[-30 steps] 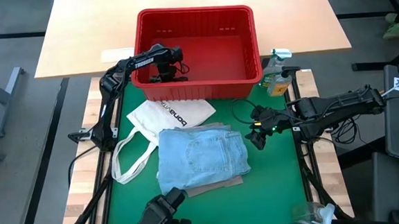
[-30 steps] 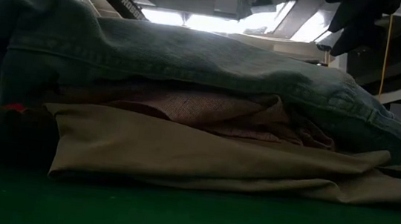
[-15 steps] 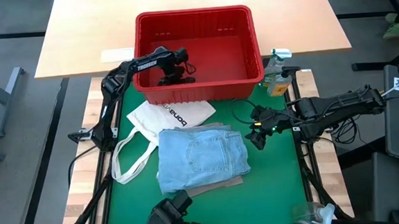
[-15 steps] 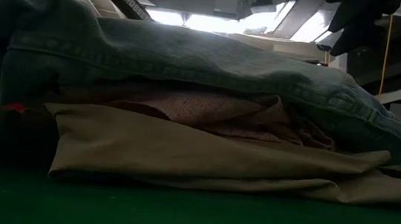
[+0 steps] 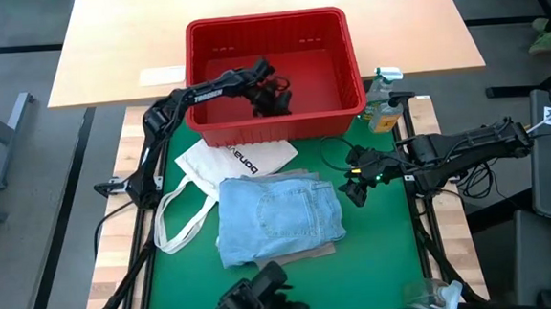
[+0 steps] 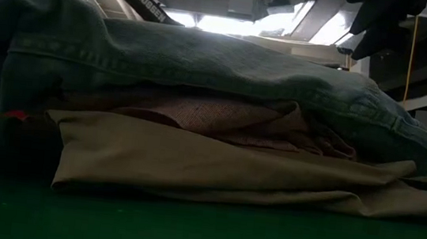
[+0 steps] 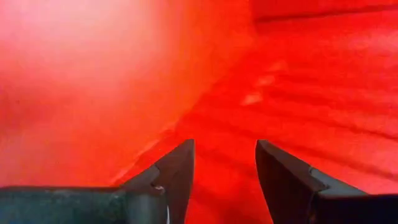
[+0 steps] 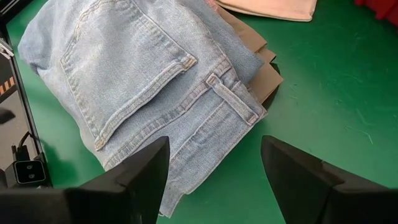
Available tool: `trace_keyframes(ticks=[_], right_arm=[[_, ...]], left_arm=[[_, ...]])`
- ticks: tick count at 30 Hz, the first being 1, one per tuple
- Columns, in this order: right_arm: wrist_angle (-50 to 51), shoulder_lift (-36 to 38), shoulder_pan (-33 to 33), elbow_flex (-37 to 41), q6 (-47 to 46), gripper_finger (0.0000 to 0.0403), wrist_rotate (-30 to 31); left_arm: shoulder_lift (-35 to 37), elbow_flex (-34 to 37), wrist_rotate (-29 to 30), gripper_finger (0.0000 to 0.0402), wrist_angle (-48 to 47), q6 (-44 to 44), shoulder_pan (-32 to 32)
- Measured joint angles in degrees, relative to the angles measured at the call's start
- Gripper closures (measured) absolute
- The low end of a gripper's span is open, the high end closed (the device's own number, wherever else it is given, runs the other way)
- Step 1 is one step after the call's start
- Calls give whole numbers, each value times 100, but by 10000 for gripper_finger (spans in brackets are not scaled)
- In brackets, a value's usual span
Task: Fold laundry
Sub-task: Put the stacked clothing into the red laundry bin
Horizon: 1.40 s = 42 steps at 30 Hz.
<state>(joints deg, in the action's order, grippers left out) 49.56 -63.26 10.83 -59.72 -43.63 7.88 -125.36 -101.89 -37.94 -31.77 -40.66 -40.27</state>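
Observation:
A folded stack lies on the green mat: light blue denim jeans [image 5: 279,217] on top, a mottled pink top [image 6: 221,120] under them, beige trousers [image 6: 232,169] at the bottom. No dark green top or white socks show. My left gripper [image 5: 274,95] hangs inside the red basket [image 5: 352,68], open, with only the basket's red floor [image 7: 298,93] ahead of its fingers. My right gripper [image 5: 351,183] waits open just right of the stack, above the mat; the jeans [image 8: 143,81] lie beyond its fingers.
A white tote bag with black lettering [image 5: 233,159] lies left of the stack, its straps [image 5: 179,223] looping toward the near edge. A spray bottle [image 5: 383,105] stands right of the basket. Bare green mat [image 5: 377,254] lies near and right of the stack.
My left gripper has moved inside the basket from its left side toward the basket's middle and right. The basket has shifted slightly. The stack and my right arm have stayed put.

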Motion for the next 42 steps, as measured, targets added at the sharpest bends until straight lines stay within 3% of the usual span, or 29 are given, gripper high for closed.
trace_keyframes(ticks=[7,17,35,39,42], right_arm=[[2,0,0,0,2,149,0],[13,144,0,-2,2,149,0],[-2,489,2,-2,2,149,7],[-7,511,0,-2,0,149,4],[-7,505,0,-2,0,149,4]], left_arm=[[0,0,-548,237,2051,-630,82],[194,-2,-457,237,3805,-556,15],[1457,-7,-127,237,3654,817,-122],[1777,-7,135,237,3100,1321,-118],[2096,-7,670,237,2307,1904,-118]])
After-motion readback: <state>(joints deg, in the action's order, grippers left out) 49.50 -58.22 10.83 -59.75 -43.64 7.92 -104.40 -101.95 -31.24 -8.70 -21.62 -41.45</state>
